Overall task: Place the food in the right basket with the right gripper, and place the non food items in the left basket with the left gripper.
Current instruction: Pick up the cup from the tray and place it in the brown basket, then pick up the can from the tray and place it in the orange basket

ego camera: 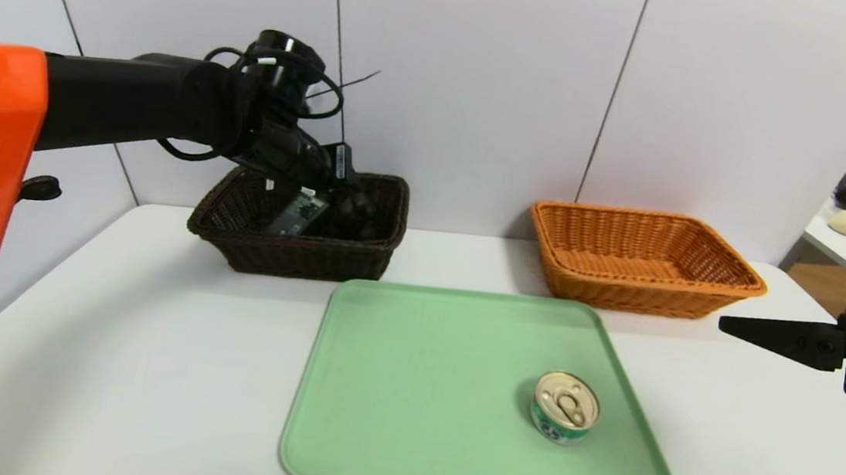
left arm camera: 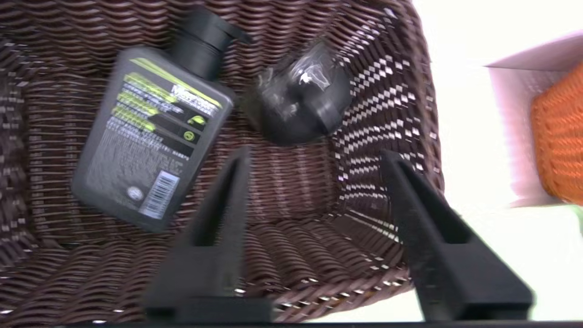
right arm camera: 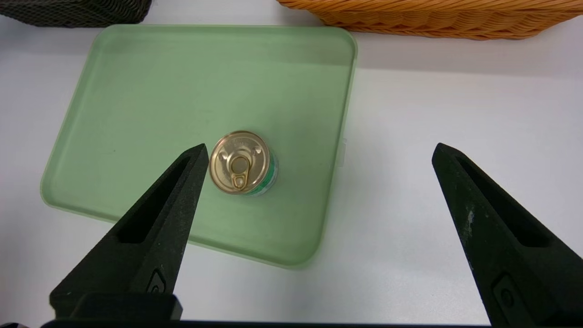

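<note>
One tin can stands upright at about 4 o'clock on the green tray, nearer the empty, wide-open right gripper, while the open left gripper hangs over the dark basket, apparently empty.

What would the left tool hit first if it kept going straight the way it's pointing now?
Probably the woven floor of the dark basket. The left tool points down into it, open, between the grey bottle and a black wrapped object; depth is unclear.
</note>
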Robot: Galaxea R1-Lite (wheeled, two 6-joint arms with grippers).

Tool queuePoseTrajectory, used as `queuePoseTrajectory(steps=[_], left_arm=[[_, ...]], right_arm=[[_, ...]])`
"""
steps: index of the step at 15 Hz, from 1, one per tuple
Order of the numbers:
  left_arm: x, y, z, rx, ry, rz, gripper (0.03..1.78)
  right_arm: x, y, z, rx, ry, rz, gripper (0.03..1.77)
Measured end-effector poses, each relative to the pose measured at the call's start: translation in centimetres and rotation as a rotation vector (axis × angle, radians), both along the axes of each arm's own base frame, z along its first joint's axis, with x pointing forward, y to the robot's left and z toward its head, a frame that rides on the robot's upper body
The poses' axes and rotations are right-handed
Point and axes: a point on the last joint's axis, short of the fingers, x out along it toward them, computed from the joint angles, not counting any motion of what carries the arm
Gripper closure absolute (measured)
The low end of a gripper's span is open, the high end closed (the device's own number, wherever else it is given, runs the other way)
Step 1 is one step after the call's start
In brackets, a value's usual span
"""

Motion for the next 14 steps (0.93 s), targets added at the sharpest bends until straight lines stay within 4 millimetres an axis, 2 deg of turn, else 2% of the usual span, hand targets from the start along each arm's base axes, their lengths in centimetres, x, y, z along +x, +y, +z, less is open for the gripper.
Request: queuePoseTrajectory(steps=[2,5,11,14], left_arm=[[-0.1,0.1,0.0,-0.001,0.006,0.001,0.59],[-1.4,-0.1,0.4,0.005,0.017,-0.038,0.43],[-6.7,1.6,1.8,0.141,0.002,-0.042,0.26],[-9.2,2.6,0.9,0.155,0.003,-0.041,0.21]], right_arm=[[0.0,0.0,0.0,-0.001,-0.002,0.001,0.10],[0.0,0.0,0.1,-0.002,-0.006,0.002,0.10],[0.2,0.7,0.1,-0.009,-0.004,0.042,0.10],[0.3,1.7,-0.6,-0.016,0.027,0.100,0.10]])
